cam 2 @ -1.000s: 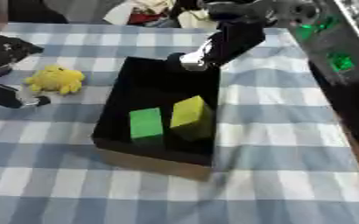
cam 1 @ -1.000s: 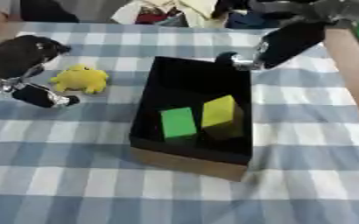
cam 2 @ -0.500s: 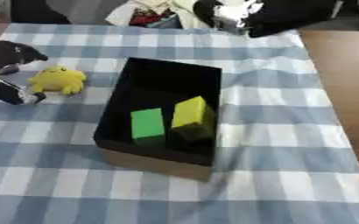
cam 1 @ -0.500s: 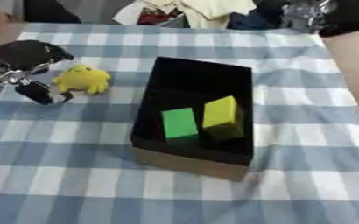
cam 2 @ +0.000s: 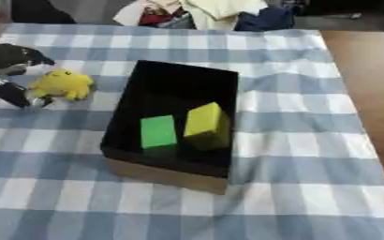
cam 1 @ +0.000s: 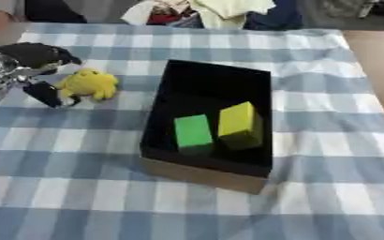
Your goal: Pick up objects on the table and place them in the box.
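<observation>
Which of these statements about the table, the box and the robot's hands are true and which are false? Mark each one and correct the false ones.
1. Two blocks lie inside the black box. True: a green block and a yellow block.
2. The yellow plush toy is already in the box. False: it lies on the checked tablecloth, left of the box.
3. The robot's left hand is right beside the plush toy. True.
4. The robot's right hand hovers above the box. False: no right hand shows in either view.
5. The green block stands to the right of the yellow block. False: it lies to its left.
</observation>
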